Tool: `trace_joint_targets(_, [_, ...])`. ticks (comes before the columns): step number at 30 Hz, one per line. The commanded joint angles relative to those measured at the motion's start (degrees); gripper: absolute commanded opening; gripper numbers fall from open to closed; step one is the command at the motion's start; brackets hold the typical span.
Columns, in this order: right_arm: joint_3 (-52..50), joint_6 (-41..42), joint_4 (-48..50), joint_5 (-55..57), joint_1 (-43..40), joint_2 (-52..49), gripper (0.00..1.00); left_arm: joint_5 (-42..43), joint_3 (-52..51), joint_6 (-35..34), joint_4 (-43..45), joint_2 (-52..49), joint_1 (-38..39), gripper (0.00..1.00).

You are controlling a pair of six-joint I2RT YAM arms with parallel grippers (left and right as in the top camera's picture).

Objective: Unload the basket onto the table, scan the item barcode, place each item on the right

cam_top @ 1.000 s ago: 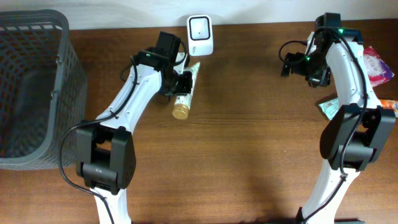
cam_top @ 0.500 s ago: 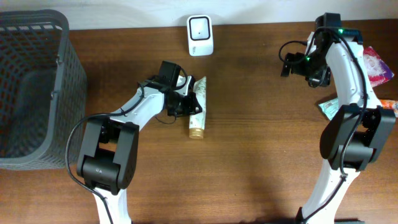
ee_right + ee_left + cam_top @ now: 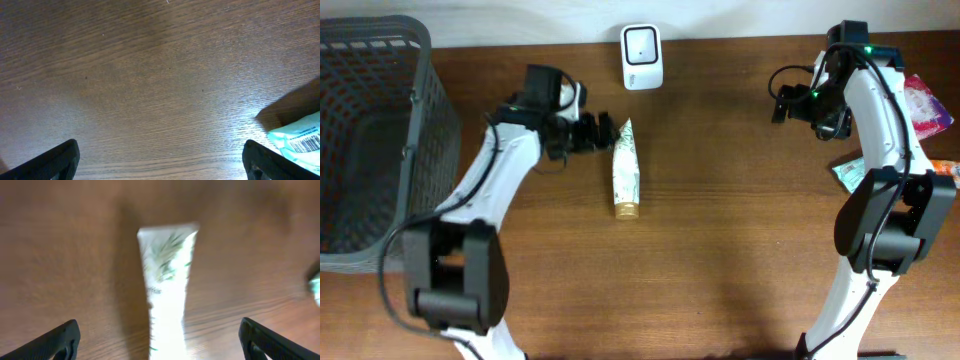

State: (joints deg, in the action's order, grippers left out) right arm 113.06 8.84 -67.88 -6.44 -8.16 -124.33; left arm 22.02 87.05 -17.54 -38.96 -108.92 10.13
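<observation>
The item, a white tube (image 3: 624,168) with green leaf print and a gold cap, lies flat on the wooden table below the white scanner (image 3: 642,43), cap toward the front. My left gripper (image 3: 603,132) is open just left of the tube's crimped end, not touching it. In the left wrist view the tube (image 3: 167,275) is blurred and lies on the table between the spread black fingertips (image 3: 62,339), with the left gripper (image 3: 159,330) above it. My right gripper (image 3: 782,102) hovers open over bare wood at the back right, its jaws wide and empty (image 3: 160,155).
A grey mesh basket (image 3: 415,110) fills the left edge. A teal packet (image 3: 850,175) with a barcode (image 3: 300,137) and a pink packet (image 3: 926,105) lie at the right edge, near the right arm.
My left gripper has opened and let go of the tube, then drawn back up and to the left. The tube now rests on the table. The right arm has not moved.
</observation>
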Motion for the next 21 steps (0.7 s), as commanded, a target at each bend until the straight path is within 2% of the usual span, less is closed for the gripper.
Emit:
trace_joint_targets(1, [1.0, 0.2, 0.0, 0.7, 0.3, 1.4, 0.99, -0.4, 2.8, 1.1, -0.6, 7.2, -1.6, 0.99])
trace_joint_targets(10, [1.0, 0.2, 0.0, 0.7, 0.3, 1.4, 0.99, -0.6, 2.9, 1.1, -3.2, 20.3, -8.4, 0.99])
trace_joint_targets(16, [1.0, 0.2, 0.0, 0.7, 0.3, 1.4, 0.99, -6.6, 2.3, 1.1, -11.0, 20.4, -9.6, 0.99])
trace_joint_targets(18, [1.0, 0.2, 0.0, 0.7, 0.3, 1.4, 0.99, -6.6, 0.4, 1.1, -11.3, 20.3, -9.1, 0.92])
trace_joint_targets(21, [1.0, 0.2, 0.0, 0.7, 0.3, 1.4, 0.99, -6.4, -2.3, 1.1, -11.0, 19.1, -6.6, 0.93])
